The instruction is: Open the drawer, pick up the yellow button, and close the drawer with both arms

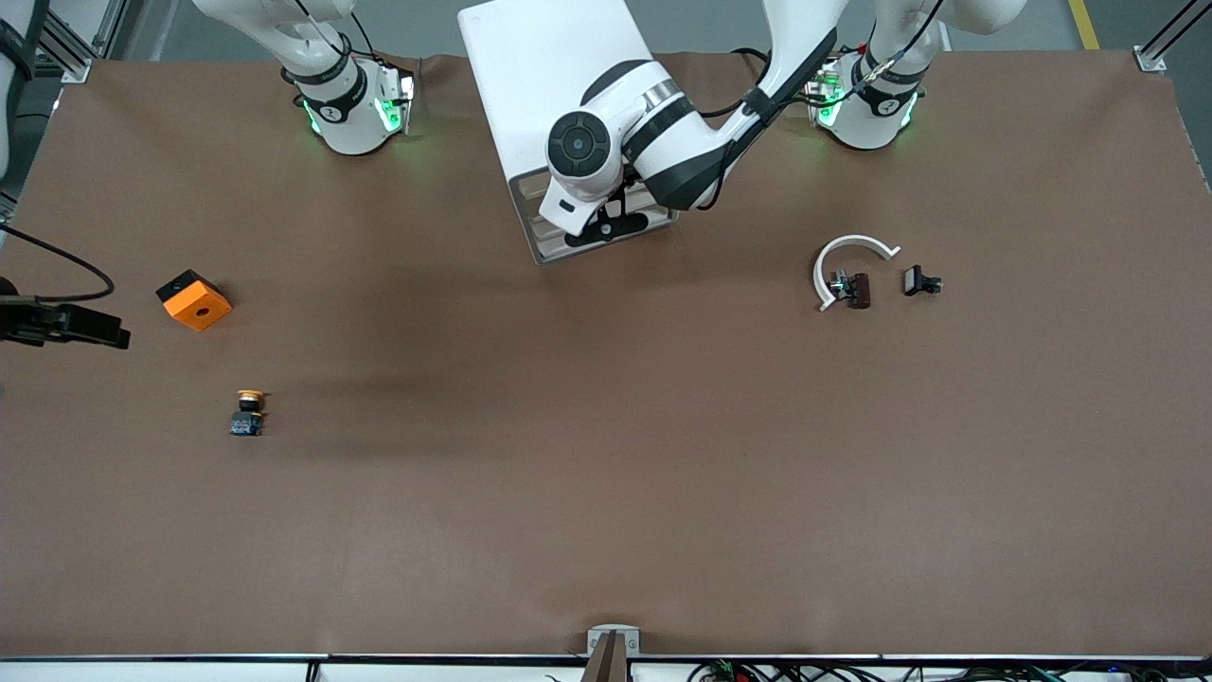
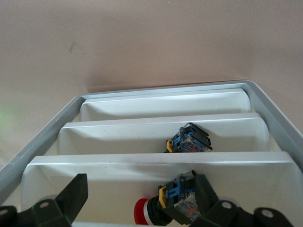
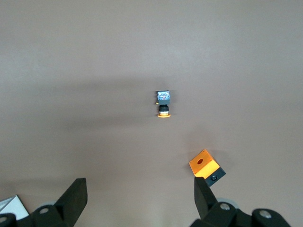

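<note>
The button (image 1: 248, 412), with an orange-yellow cap and a black body, lies on the brown table toward the right arm's end; it also shows in the right wrist view (image 3: 164, 104). My right gripper (image 1: 99, 332) is open and empty at the table's edge beside the orange block (image 1: 194, 299), fingers wide in its wrist view (image 3: 140, 196). The white cabinet's drawer (image 1: 530, 227) is pulled out. My left gripper (image 1: 606, 227) is open over the drawer (image 2: 265, 109). One finger (image 2: 204, 191) is close to a red-capped button part (image 2: 158, 210) in a compartment.
A second blue-based part (image 2: 189, 139) lies in the drawer's middle compartment. A white curved piece (image 1: 847, 260) and two small dark parts (image 1: 857, 289) (image 1: 920, 281) lie toward the left arm's end. The orange block also shows in the right wrist view (image 3: 204, 164).
</note>
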You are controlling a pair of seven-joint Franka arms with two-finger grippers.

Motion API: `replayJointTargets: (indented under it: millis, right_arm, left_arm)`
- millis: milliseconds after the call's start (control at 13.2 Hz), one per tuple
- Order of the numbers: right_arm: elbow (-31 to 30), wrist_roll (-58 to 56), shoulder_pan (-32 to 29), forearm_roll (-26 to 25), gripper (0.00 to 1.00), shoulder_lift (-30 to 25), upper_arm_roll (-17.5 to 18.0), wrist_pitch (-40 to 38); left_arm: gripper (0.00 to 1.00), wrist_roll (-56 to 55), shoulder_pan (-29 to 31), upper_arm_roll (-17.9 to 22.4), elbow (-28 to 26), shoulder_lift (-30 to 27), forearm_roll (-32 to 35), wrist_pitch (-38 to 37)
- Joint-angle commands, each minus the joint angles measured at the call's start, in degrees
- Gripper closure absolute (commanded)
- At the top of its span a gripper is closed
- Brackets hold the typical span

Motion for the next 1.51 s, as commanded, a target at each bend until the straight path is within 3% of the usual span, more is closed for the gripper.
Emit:
replayJointTargets:
  millis: [0, 151, 377, 528, 755, 981, 1434]
  right_arm:
    - [-0.3, 1.3, 1.2, -0.2, 0.0, -2.6, 0.8, -1.2]
    - [-0.3, 1.2, 1.6, 0.6, 0.0, -5.2, 0.6, -4.0]
    - [-1.2, 1.5, 1.6, 1.1, 0.0, -8.8, 0.5, -7.4]
    - [-5.0, 1.3, 0.6, 1.0, 0.0, -10.9, 0.3, -6.7]
    - [-9.1, 1.2, -0.4, 1.2, 0.0, -13.5, 0.5, -5.8]
    - [-18.6, 1.0, -0.3, 1.1, 0.0, -20.1, 0.5, 0.0]
    - [-23.4, 0.5, -0.7, 1.0, 0.0, -24.4, 0.5, 2.5]
  left_arm:
    - [0.0, 0.3, 3.3, 0.2, 1.7, 0.0, -0.6, -1.3]
    - [0.0, 0.7, 7.5, 0.3, 2.9, 0.3, 0.4, -1.2]
    - [0.0, 0.6, 11.8, 0.3, 4.7, -0.2, 12.1, -1.2]
    - [0.0, 0.7, 16.1, 0.3, 6.6, -0.8, 17.6, -1.2]
    - [0.0, 2.6, 21.5, 0.6, 7.2, -3.7, 18.3, -1.2]
    - [0.0, 11.0, 28.4, 0.6, 8.3, -7.5, 20.4, -1.2]
    - [0.0, 24.9, 38.8, -0.1, 7.7, -15.6, 19.3, -5.7]
